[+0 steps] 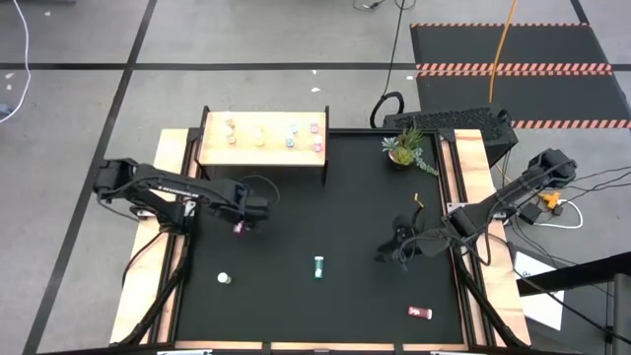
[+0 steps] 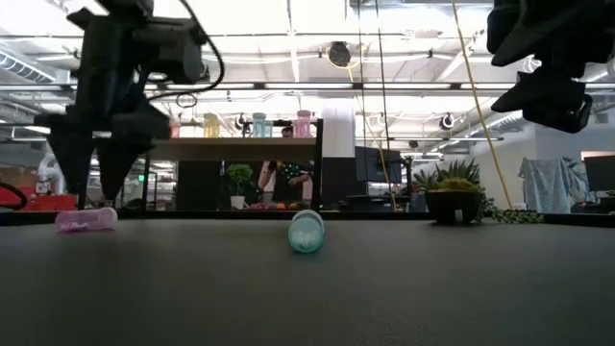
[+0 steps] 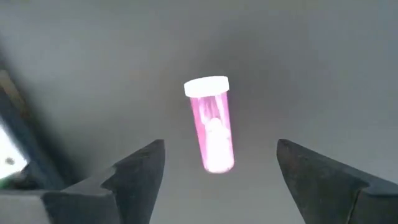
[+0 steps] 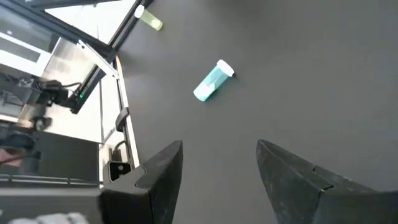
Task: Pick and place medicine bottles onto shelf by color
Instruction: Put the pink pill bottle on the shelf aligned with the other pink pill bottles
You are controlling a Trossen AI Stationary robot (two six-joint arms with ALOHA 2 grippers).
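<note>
Below open left gripper (image 3: pixel 217 171): translucent pink cylindrical bottle (image 3: pixel 212 127), flat white cap.

Two dark jointed arms with looping black cables and wedge-shaped jaws.

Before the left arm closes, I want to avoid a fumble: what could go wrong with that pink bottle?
1. The pink bottle lies on its side between the open left fingers; being round, it could roll away if one finger touches first.
2. The shelf already holds several bottles close together, so setting this one down could knock a neighbour over.
3. The right gripper hangs open near the teal bottle; if both arms head for the shelf, they may crowd each other.
</note>
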